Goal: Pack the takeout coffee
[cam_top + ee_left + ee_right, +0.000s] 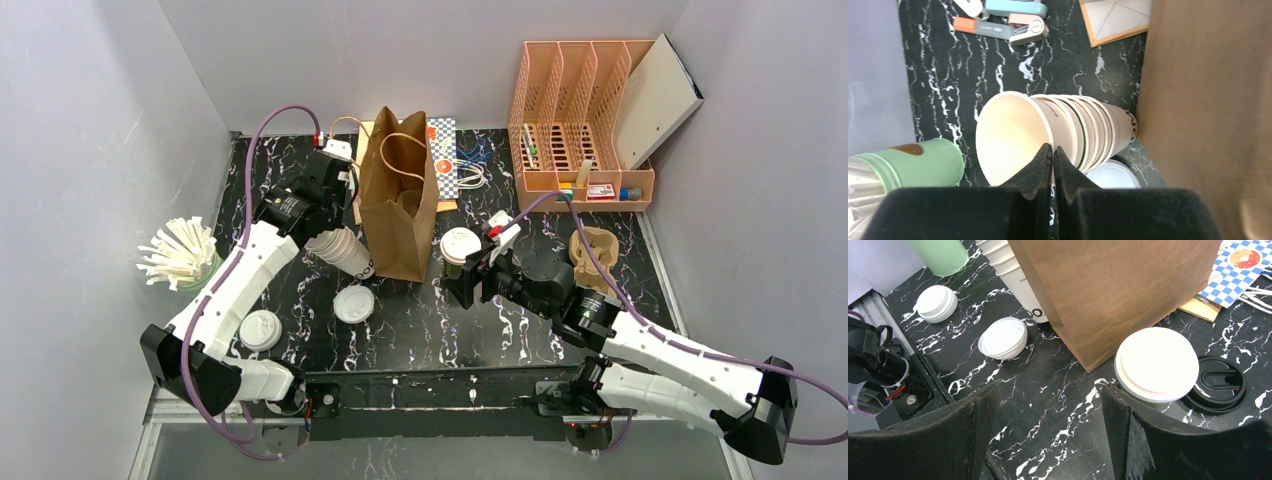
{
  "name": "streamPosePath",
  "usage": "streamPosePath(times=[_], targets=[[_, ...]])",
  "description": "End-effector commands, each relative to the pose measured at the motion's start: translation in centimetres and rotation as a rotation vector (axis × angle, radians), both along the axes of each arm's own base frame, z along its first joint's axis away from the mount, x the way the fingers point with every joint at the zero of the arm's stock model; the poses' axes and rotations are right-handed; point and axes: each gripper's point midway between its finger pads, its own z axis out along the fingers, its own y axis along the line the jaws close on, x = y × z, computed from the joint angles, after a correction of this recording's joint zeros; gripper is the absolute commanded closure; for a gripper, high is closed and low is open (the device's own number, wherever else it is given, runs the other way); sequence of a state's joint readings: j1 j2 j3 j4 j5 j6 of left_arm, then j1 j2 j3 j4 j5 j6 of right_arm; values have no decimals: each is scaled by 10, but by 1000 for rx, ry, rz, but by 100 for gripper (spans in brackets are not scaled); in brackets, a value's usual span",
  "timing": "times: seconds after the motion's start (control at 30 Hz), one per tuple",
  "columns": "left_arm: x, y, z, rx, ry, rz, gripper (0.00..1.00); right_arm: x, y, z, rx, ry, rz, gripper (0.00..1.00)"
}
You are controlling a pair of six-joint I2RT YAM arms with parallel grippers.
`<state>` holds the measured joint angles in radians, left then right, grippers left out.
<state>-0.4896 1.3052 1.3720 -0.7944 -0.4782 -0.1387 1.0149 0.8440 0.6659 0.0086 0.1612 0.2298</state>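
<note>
A takeout coffee (460, 245), green-sided with a white sip lid (1156, 364), stands just right of the brown paper bag (400, 200). My right gripper (468, 283) is in front of it and open. The cup sits just past its right finger (1118, 410), not between the jaws (1048, 425). My left gripper (330, 232) is shut on the rim of a tilted stack of lidless cream cups (1068, 135), one finger (1040, 160) inside the top cup. The stack leans left, away from the bag. Another white sip lid (260, 330) sits front left; what is under it is hidden.
An upturned white lid (353, 303) lies between the arms. A loose black lid (1217, 385) lies beside the capped cup. A green holder of white straws (180, 255) stands left, a pulp cup carrier (595, 255) right, and an orange file rack (580, 120) at the back right.
</note>
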Motion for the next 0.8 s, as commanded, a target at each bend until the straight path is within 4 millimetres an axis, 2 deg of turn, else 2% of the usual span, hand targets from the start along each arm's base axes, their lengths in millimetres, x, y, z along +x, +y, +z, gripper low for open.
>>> streamPosePath(times=[0.0,0.17,0.27,0.4,0.53,0.6,0.7,0.77], targets=[[-7,-20,6,-123,24,-61,100,-6,12,31,73,-50,70,19],[-13,-36,-10,-204,76,-80,100,-8,12,25,76,-42,75,23],[-12,-36,-3,-213,54,-82,100,-6,9,25,72,-53,64,24],[-8,-35,17,-207,23,-85,100,-6,9,24,70,-53,63,24],[-12,-63,9,-317,92,-154,100,-6,9,24,72,-54,60,24],[-14,-71,2,-339,113,-166,100,-5,8,24,73,-53,55,24],[-14,-73,5,-328,94,-165,100,-5,6,23,71,-53,50,24],[-13,-71,16,-311,63,-165,100,-5,5,23,69,-54,46,24]])
